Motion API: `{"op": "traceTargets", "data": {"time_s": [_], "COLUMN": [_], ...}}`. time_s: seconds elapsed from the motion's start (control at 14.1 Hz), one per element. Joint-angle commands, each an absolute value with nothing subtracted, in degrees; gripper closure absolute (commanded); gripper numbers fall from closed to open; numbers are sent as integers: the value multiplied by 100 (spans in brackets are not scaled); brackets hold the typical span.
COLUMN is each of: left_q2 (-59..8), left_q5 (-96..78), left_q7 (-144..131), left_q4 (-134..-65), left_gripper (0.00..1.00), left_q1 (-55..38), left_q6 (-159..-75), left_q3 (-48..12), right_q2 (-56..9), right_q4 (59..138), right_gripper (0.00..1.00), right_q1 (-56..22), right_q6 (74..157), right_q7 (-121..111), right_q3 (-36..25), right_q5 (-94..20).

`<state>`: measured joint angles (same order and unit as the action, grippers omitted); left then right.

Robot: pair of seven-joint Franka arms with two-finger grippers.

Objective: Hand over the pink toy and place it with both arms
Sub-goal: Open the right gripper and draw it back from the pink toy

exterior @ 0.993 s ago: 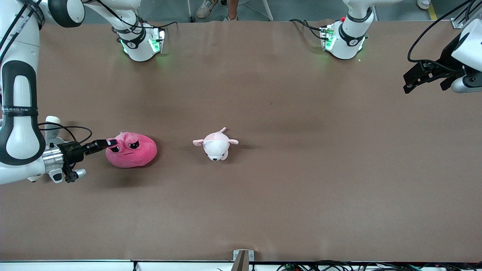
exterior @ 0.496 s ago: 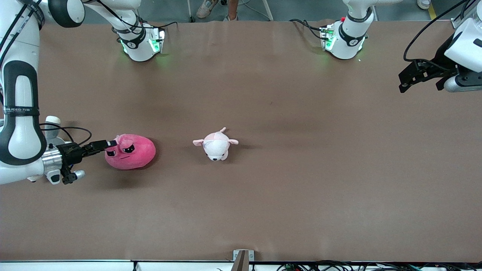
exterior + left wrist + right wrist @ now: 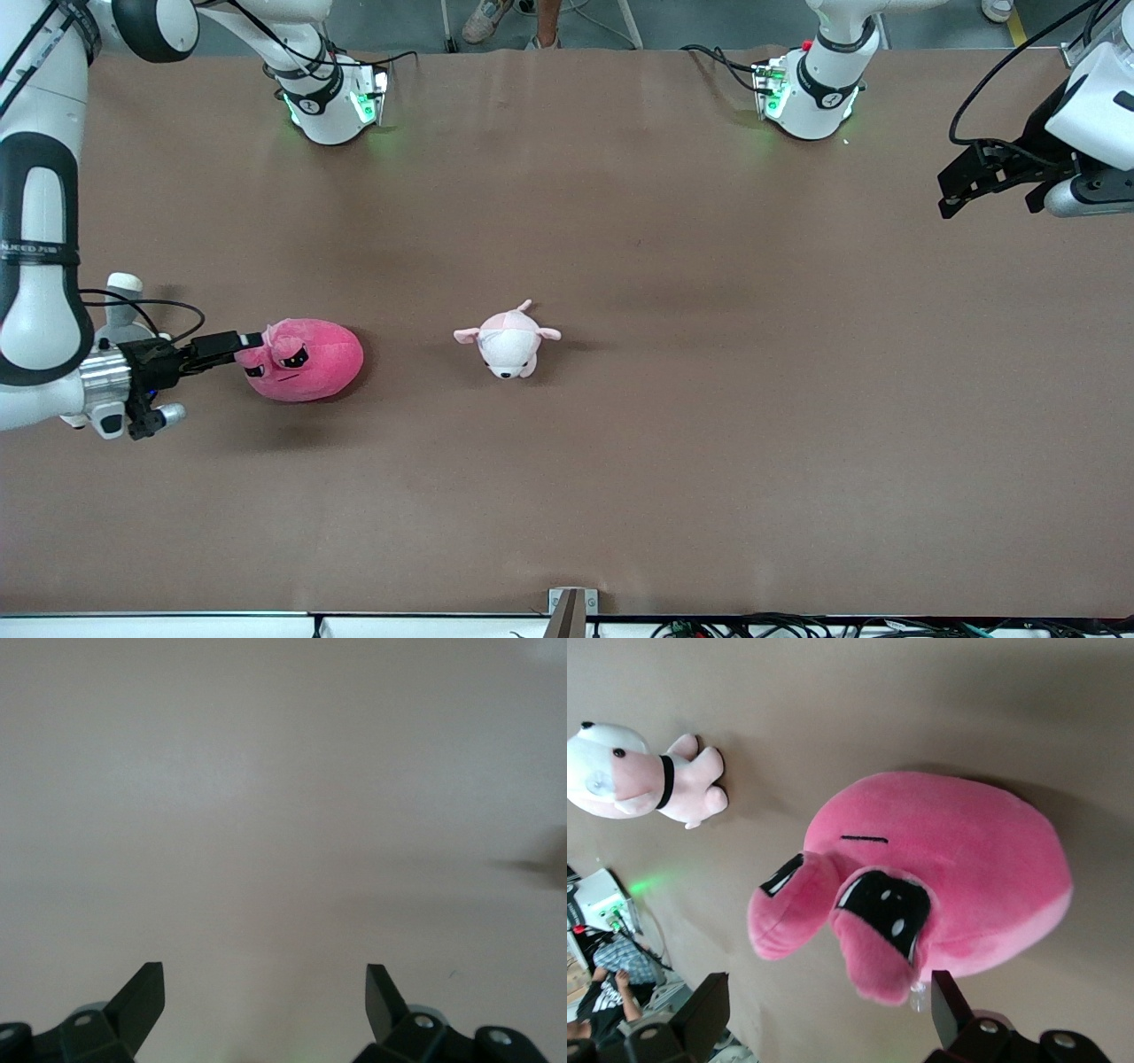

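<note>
The big hot-pink round plush toy with the angry black eyes (image 3: 303,360) sits on the brown desk (image 3: 673,461) toward the right arm's end, not far from that end's edge and roughly midway between the edge along the robots' bases and the edge nearest the front camera. The right pincer (image 3: 250,340) is right at it, well above the desk top and slanting down, coming in from the desk's end edge with its black fingers at the toy's face end, by the ear bumps. From the right wrist view the toy (image 3: 921,877) fills the middle of the picture and the pincer's two black fingertips (image 3: 709,1005) stand apart on either side of the toy's face; one tip looks to be just at the plush, though I cannot tell whether it presses in. So the right pincer (image 3: 824,1010) is spread, not clamped.

Beside the hot-pink toy, toward the desk's middle and clearly apart from it, lies a smaller pale pink-and-white plush animal (image 3: 508,340), also seen in the right wrist view (image 3: 642,775).

The left pincer (image 3: 961,184) waits up in the air over the left arm's end of the desk. In the left wrist view, its fingers are wide apart (image 3: 264,992) over bare brown surface.
</note>
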<state>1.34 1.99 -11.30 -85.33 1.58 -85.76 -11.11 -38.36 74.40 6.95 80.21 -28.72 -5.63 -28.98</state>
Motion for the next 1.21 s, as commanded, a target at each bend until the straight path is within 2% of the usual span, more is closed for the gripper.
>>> {"op": "traceTargets", "data": {"time_s": [0.0,0.35,1.13], "left_q2": [158,150,62], "left_q5": [114,114,141], "left_q7": [-1169,-1160,-1063], "left_q4": [-8525,-8525,-8499], "left_gripper": [0,0,0], "left_q1": [176,185,158], "left_q6": [-8604,-8604,-8613], "left_q3": [-1125,-1169,-1160], "right_q2": [-3481,-2726,-1213], "right_q4": [7506,7330,7330], "right_gripper": [0,0,0], "right_q1": [765,712,624], "right_q6": [7980,7998,7989], "right_q7": [-2471,-2268,-1485], "right_q3": [-510,-492,-457], "right_q5": [-2734,-1680,-766]}}
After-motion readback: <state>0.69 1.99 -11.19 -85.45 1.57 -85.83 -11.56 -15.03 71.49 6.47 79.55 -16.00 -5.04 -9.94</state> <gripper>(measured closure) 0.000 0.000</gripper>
